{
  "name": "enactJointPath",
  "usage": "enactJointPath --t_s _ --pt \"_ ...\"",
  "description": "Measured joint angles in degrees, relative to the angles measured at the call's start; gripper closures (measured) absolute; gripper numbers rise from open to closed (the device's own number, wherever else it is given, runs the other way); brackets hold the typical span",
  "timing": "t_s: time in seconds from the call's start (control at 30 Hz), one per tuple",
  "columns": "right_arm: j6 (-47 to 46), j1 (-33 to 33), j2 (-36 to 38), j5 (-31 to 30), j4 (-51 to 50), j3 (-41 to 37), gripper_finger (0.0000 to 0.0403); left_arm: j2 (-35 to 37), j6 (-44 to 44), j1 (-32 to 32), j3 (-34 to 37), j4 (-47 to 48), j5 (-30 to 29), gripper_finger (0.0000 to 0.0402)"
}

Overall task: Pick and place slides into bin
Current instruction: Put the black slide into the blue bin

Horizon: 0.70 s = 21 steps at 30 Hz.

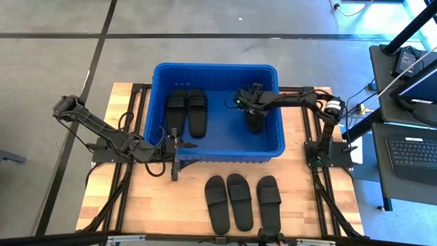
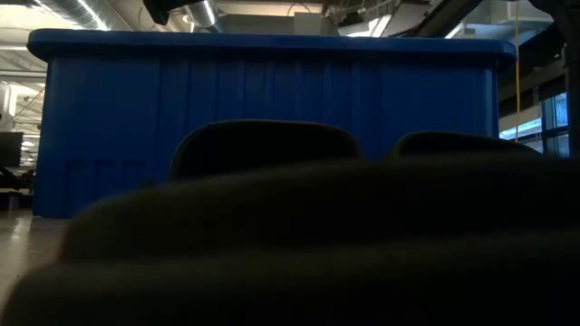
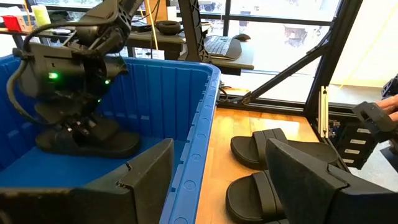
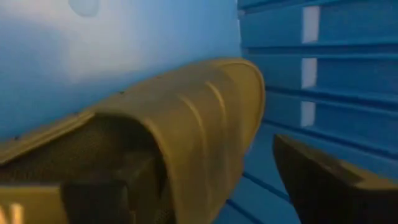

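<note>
A robotics lab or industrial workspace. The wooden desk [image 1: 171, 205] sits on a polished grey concrete floor [image 1: 54, 61] crossed by dark lines. Beside the desk stands a workstation with a keyboard [image 1: 412, 151] and monitor [image 1: 420, 89]. Beyond the desk, exposed ceiling ducts [image 2: 204, 13] and large windows [image 3: 280, 28] show.

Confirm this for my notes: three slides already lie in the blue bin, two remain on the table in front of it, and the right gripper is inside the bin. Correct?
Not quite: three slides remain on the table, not two, as the high view shows. The rest stands: three lie in the bin, and the right gripper is inside it.
</note>
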State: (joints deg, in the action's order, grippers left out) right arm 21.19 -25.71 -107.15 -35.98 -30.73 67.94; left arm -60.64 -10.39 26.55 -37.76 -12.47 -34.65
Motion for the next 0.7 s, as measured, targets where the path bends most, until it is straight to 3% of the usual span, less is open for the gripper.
enactJointPath --t_s 0.27,0.5,0.7 --pt "-0.61 0.04 0.00 0.56 -11.16 5.07 0.0087 0.00 0.00 0.00 0.00 0.00 0.02 0.0153" --pt "-7.52 0.21 0.00 10.70 -22.49 11.32 0.0087 0.00 0.02 0.02 0.00 0.02 0.02 0.0153" --pt "-12.34 2.66 0.72 11.71 -30.02 20.86 0.0087 0.00 0.02 0.10 0.00 0.02 0.02 0.0153"
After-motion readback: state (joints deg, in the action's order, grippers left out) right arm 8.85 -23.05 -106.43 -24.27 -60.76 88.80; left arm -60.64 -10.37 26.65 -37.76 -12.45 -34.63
